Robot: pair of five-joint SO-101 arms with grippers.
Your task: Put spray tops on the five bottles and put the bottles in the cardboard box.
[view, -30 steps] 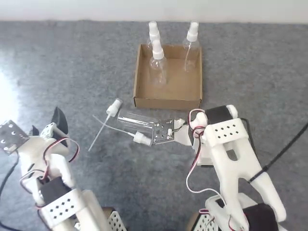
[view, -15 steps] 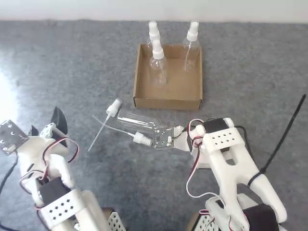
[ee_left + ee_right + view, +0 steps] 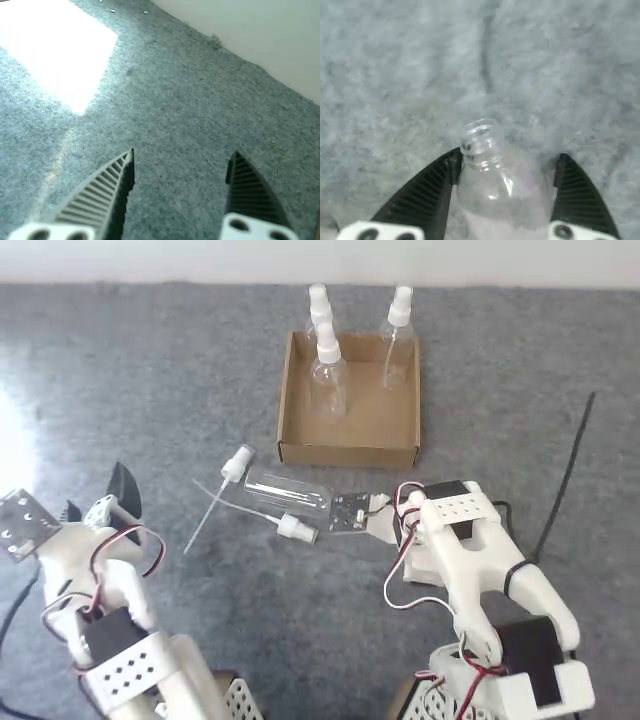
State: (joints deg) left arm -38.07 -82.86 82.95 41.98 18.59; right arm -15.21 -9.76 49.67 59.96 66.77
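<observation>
A clear bottle without a top lies on the grey carpet in front of the cardboard box. My right gripper is at its near end. In the right wrist view the bottle lies between the jaws with its open neck pointing away, and the right gripper is open around it. Two loose spray tops with long tubes lie beside the bottle. One topped bottle stands in the box. My left gripper stands open over bare carpet at the near left.
Two more topped bottles stand at the far side of the box; whether inside or just behind its wall I cannot tell. A black cable runs up on the right. A pale wall edges the carpet at the back.
The right arm has drawn back and folded lower, its wrist shifting slightly right while staying at the lying bottle. The cable swung left. Bottle, tops and left arm have not moved.
</observation>
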